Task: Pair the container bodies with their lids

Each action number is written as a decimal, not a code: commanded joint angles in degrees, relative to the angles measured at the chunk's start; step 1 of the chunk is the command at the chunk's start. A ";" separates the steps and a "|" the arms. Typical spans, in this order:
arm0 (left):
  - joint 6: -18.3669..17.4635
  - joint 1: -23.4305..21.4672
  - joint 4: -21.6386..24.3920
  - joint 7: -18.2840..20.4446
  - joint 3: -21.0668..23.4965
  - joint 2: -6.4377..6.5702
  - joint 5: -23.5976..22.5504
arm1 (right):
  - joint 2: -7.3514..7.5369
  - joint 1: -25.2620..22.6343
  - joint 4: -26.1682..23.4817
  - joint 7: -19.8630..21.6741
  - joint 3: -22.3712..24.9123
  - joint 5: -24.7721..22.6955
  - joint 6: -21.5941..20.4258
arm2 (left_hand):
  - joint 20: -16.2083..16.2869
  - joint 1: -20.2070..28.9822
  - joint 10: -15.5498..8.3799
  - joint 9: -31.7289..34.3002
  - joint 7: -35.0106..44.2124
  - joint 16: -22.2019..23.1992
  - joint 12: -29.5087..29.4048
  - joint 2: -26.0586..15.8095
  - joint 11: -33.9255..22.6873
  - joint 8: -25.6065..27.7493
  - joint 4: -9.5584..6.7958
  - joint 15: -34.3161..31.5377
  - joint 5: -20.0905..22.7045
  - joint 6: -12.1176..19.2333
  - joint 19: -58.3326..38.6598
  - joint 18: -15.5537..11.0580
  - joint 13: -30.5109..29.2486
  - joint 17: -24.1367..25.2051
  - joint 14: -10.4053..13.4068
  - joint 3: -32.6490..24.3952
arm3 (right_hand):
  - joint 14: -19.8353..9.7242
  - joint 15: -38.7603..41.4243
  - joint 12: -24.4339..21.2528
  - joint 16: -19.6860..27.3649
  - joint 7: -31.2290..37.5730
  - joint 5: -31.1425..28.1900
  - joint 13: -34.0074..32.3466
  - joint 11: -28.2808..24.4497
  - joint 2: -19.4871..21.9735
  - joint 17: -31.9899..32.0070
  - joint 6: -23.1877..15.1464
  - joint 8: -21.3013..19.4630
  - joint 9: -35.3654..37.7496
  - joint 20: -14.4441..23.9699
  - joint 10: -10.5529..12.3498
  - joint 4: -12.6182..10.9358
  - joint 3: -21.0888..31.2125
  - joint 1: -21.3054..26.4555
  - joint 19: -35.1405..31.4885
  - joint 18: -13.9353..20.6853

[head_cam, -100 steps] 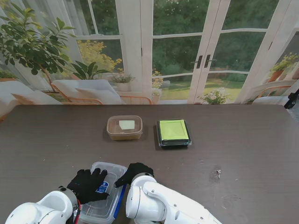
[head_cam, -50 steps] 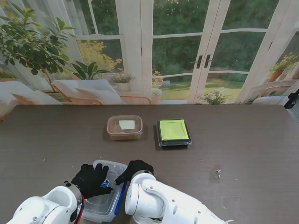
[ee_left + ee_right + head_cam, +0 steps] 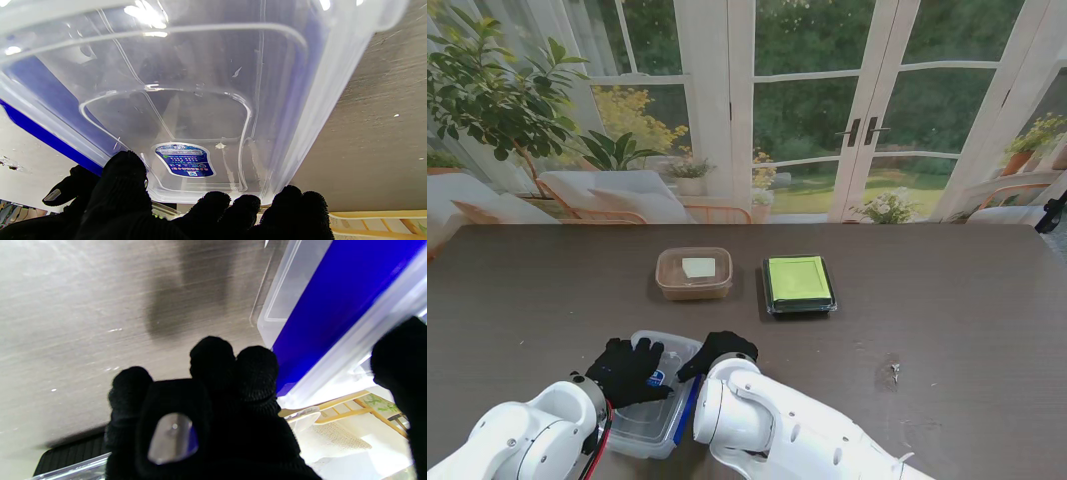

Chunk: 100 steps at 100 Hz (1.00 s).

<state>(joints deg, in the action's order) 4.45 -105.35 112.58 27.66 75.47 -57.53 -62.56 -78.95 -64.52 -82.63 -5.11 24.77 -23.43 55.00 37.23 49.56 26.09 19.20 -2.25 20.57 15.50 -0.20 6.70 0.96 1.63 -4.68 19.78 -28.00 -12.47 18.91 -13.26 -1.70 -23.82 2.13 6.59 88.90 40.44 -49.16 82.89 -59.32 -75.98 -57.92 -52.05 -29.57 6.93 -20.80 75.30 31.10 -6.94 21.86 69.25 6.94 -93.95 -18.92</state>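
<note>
since 1.0 s ago the clear container (image 3: 652,400) was pushed up-frame, left hand (image 3: 627,372) open and flat on it, right hand (image 3: 717,352) closed on its edge; its blue label (image 3: 184,159) is legible only by the left wrist.

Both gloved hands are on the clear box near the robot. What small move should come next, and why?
Probably press the lid down evenly: the left hand lies flat on the clear box, the right hand is at its blue-edged side, and whether the lid is seated cannot be told.

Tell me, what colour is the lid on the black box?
Bright yellow-green. The lid shows best in the stand's view, on the black box.
</note>
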 commanded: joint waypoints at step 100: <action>1.58 -3.64 -3.45 5.04 -0.69 0.12 0.05 | 1.34 0.05 -0.96 23.08 -0.81 -17.93 3.06 | -0.62 2.50 -5.81 6.70 1.39 0.18 3.00 2.91 -10.39 0.06 -1.51 -0.31 0.02 2.05 2.26 -4.81 0.79 1.80 3.90 -1.50 | -10.08 -2.80 -1.60 1.60 -12.52 2.51 0.43 10.71 18.18 -33.95 -0.69 -13.28 6.79 -0.92 1.93 -15.71 -8.92 0.47 1.09 -0.78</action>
<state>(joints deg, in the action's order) 5.68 -106.27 113.52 29.20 75.89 -57.56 -62.64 -78.36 -64.06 -84.44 15.82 25.32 -43.07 54.59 37.01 49.49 25.79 17.09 -4.93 20.07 14.28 -2.30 10.21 -0.34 1.48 -1.75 17.92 -27.88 -11.87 17.21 -11.87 -0.51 -23.51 1.62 5.01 86.52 39.34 -48.30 72.38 -56.21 -75.87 -47.59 -34.46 -29.60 5.48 -33.12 75.67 31.18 -5.57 13.74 60.33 -0.76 -93.33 -17.99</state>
